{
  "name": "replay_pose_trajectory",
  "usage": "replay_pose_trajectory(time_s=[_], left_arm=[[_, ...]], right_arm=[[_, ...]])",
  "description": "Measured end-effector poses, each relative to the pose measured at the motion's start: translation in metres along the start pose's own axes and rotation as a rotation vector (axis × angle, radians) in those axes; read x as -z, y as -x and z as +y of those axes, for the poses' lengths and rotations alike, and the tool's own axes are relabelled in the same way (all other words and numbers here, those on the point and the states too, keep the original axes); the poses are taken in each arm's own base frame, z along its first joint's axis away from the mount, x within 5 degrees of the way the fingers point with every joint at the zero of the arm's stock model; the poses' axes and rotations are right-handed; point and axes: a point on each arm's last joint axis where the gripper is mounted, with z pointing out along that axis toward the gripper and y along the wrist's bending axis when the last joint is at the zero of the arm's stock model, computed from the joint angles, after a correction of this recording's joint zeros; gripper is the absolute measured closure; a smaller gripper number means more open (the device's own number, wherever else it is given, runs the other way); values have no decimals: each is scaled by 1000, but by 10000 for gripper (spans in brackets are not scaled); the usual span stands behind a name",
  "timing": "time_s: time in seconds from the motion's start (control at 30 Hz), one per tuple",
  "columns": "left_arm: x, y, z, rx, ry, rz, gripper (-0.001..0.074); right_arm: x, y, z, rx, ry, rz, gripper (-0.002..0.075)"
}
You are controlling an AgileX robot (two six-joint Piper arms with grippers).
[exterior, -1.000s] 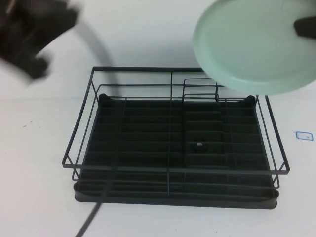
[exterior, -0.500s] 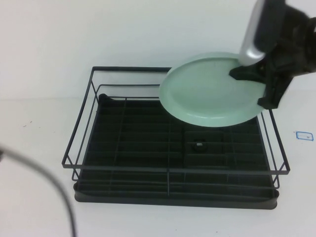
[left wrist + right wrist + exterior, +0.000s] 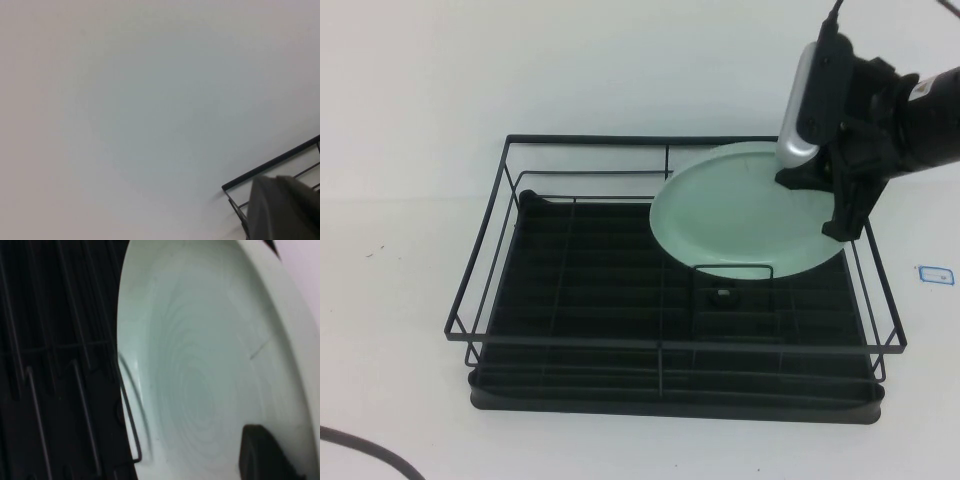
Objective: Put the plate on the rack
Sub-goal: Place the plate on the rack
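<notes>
The pale mint-green plate (image 3: 740, 215) hangs tilted over the back right part of the black wire rack (image 3: 480, 272), its lower edge down among the upright wire loops. My right gripper (image 3: 825, 195) is shut on the plate's right rim and reaches in from the right. In the right wrist view the plate (image 3: 200, 365) fills the picture, with one dark finger (image 3: 265, 455) on its face and the rack's wires (image 3: 50, 340) beside it. My left gripper (image 3: 282, 207) shows only as a dark shape in the left wrist view, next to a corner of the rack (image 3: 270, 165); it is out of the high view.
A small black knob (image 3: 723, 296) sits on the rack's ribbed tray under the plate. A blue-edged label (image 3: 936, 273) lies on the white table to the right. A black cable (image 3: 370, 455) curves across the front left corner.
The right gripper has brought the plate down and leftward, from high at the upper right into the rack's back right. The left arm and its cable have left the upper left of the view.
</notes>
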Motion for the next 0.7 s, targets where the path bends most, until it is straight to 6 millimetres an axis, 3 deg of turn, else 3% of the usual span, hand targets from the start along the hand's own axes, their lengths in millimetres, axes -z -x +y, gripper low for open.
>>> replay_pose_trajectory(time_s=[0.47,0.57,0.7], left_arm=[[-1,-8,-2,4,9,16,734],[-1,-9,-2,5,14,17,734],[-2,-12,-2,7,31,17,734]], right_arm=[[-35,-14,4,-9,62,52,578],[-36,-15,5,-11,71,56,512],[-37,-15,6,-18,78,56,327]])
